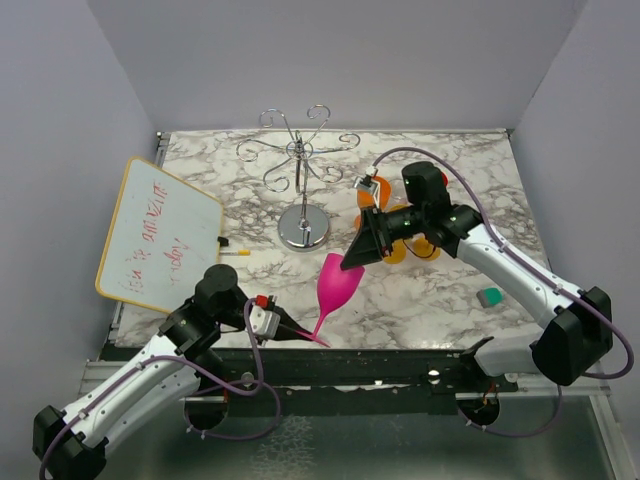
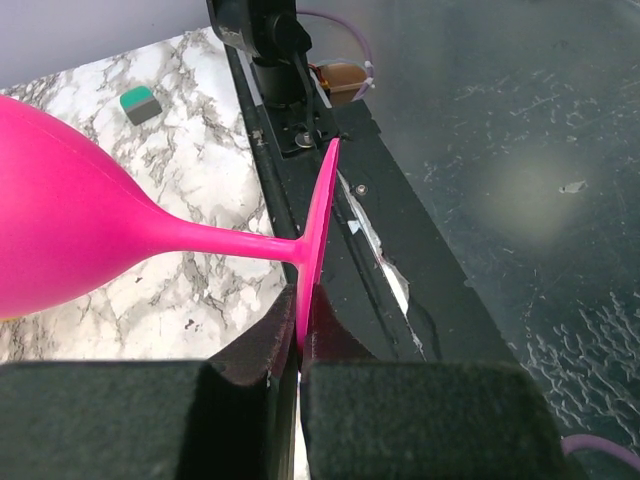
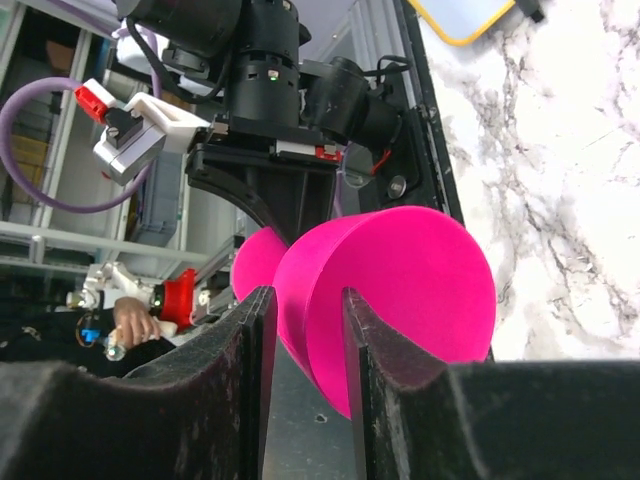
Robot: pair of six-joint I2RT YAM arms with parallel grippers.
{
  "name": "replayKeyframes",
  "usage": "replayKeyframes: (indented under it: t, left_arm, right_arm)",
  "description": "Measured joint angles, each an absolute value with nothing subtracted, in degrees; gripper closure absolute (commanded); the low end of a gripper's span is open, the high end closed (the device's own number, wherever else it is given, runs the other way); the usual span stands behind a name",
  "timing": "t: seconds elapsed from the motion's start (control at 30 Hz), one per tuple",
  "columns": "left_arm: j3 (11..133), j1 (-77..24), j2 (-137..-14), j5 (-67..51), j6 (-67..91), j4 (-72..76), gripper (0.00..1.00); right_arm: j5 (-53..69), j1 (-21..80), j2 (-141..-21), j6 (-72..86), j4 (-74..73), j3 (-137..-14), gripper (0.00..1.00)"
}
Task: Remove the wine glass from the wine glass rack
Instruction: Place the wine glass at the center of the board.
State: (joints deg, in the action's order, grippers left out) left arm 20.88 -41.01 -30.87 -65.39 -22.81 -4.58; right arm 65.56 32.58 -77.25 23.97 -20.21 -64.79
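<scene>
Left wrist view has my left gripper [image 2: 300,345] pressed shut on the thin foot of the glass [image 2: 70,240], edge-on between the pads, so the stem runs out sideways and the bowl hangs free. A grip on the foot alone looks weak against twisting. I judge that is why my right gripper [image 3: 305,320] takes the other end: its fingers straddle the bowl's rim wall and are closing to pinch it. The glass lies tilted between my two arms above the near part of the table [image 1: 420,300], well apart from the rack [image 1: 300,190], whose wire arms carry nothing. It is opaque hot pink all over, smooth and matte, probably plastic, with a rounded bowl, slim stem and flat disc foot.
</scene>
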Motion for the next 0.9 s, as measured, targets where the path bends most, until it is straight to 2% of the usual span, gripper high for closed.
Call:
replayKeyframes:
  t: [0.1,0.3,0.37,0.5,0.6,0.63,0.73,0.9]
  left_arm:
    - [20.88,-41.01,-30.61,-65.39,-22.98,-4.82,1.0]
    - [20.88,-41.01,-30.57,-65.34,-23.2,-4.97,1.0]
    - [20.88,-41.01,-30.57,-65.32,-23.24,-4.99,1.0]
    - [20.88,-41.01,-30.41,-65.3,-23.33,-5.04,1.0]
    - [20.86,-41.01,-30.33,-65.1,-23.55,-5.76,1.0]
    - [20.86,-41.01,-30.33,-65.01,-23.64,-5.87,0.97]
    - [20.86,-41.08,-30.33,-64.77,-23.79,-5.89,0.69]
    - [20.86,-41.01,-29.87,-62.48,-23.07,-5.76,0.38]
  right_arm:
    - [67.29,32.56,-76.86,25.06,-18.37,-63.46,0.69]
    - [71.92,32.56,-76.27,29.67,-12.47,-61.56,0.67]
    - [72.88,32.56,-76.14,30.81,-11.0,-60.95,0.73]
    - [73.82,32.58,-76.07,31.51,-9.89,-59.96,0.97]
    - [74.89,32.6,-76.05,32.21,-9.91,-59.57,1.0]
    - [75.07,32.6,-76.05,32.18,-9.89,-59.57,1.0]
    - [74.81,32.6,-75.66,31.79,-10.28,-59.61,0.99]
    - [70.76,32.95,-74.43,27.86,-14.39,-61.36,1.0]
